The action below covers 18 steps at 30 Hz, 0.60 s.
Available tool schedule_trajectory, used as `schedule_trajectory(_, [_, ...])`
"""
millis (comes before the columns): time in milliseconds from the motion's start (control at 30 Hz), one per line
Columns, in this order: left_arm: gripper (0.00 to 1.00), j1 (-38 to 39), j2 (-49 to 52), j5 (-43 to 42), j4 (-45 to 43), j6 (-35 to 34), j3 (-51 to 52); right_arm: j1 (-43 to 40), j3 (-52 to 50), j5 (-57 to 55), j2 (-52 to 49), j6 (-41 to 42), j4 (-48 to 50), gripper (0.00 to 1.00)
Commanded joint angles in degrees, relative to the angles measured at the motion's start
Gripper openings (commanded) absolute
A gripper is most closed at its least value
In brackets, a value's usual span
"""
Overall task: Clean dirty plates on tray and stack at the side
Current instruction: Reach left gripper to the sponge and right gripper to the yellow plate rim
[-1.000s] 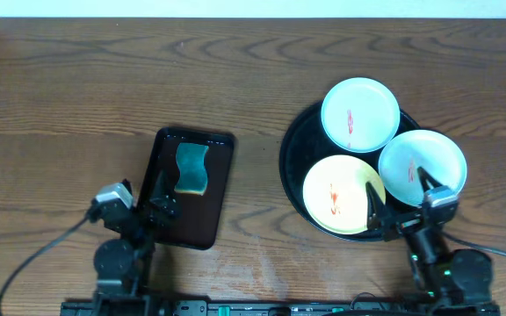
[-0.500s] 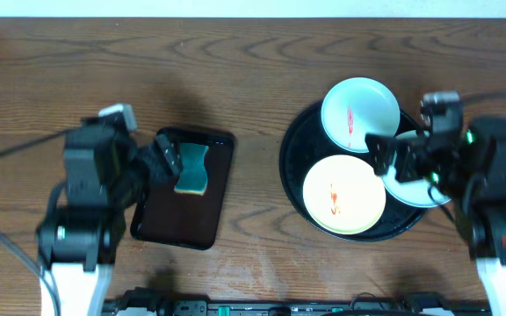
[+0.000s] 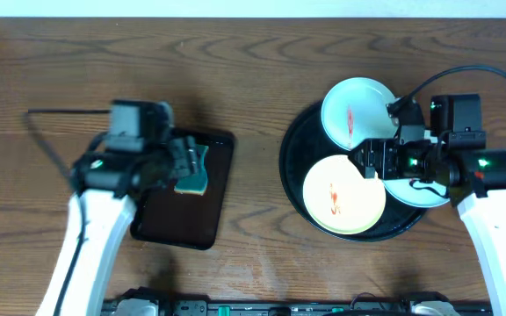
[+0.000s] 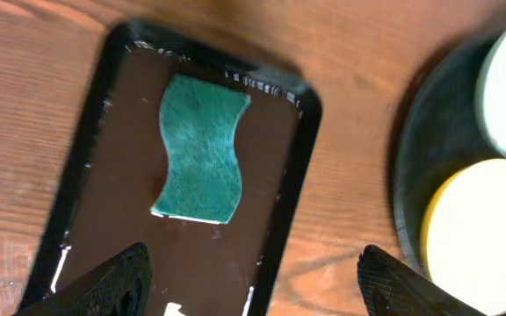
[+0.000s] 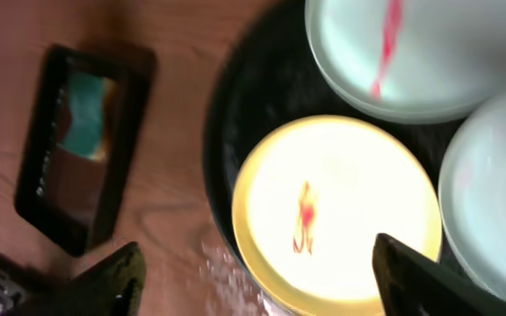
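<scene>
Three plates lie on the round black tray (image 3: 290, 172): a white one with a red smear (image 3: 357, 112) at the back, a pale yellow one with red smears (image 3: 341, 197) in front, and a white one (image 3: 422, 191) at the right, partly hidden by my right arm. My right gripper (image 3: 369, 163) is open and empty above the tray, between the plates. In the right wrist view its open fingers (image 5: 262, 283) frame the yellow plate (image 5: 332, 211). My left gripper (image 3: 183, 160) is open and empty over a green sponge (image 3: 195, 174). The sponge also shows in the left wrist view (image 4: 200, 149).
The sponge lies in a small dark rectangular tray (image 3: 220, 204) left of centre, which also shows in the left wrist view (image 4: 295, 175). Light glistens on the wooden table (image 5: 235, 263) beside the black tray's rim.
Both arms have come up from the table's front edge. The left gripper has moved right, over the sponge. The right gripper has moved a little left, over the tray's middle.
</scene>
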<state>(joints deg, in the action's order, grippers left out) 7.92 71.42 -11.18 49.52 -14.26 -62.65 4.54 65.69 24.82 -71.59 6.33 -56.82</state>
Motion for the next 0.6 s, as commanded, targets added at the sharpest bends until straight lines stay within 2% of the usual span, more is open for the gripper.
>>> schedule_trajectory(0, [0.76,3.0,6.9,11.4,-2.3,1.9,2.4,0.0,0.9,-2.1,-0.7,-0.4,-2.3,0.77])
schedule_trajectory(167, [0.67,2.5,18.9,17.4,-9.6,-0.1,2.5,0.0,0.9,-3.1,-0.7,-0.4,-6.0,0.74])
schedule_trajectory(233, [0.62,1.4,23.2,16.1,-11.9,-1.7,2.5,0.0,0.9,-3.0,-0.7,-0.4,-6.8,0.74])
schedule_trajectory(333, [0.52,0.2,29.0,9.0,-14.7,-1.7,2.5,0.0,0.9,-3.0,-0.7,-0.4,-7.3,0.74])
schedule_trajectory(400, [0.42,0.1,32.3,4.4,-15.4,-1.7,2.5,0.0,0.9,-3.0,-0.7,-0.4,-7.3,0.73])
schedule_trajectory(500, [0.29,0.2,35.5,2.6,-15.3,-1.7,2.5,0.0,0.9,-3.0,-0.7,-0.3,-7.1,0.74])
schedule_trajectory(567, [0.09,0.1,36.1,2.6,-15.3,-1.4,2.5,0.0,0.9,-3.0,-0.7,-0.1,-6.9,0.74])
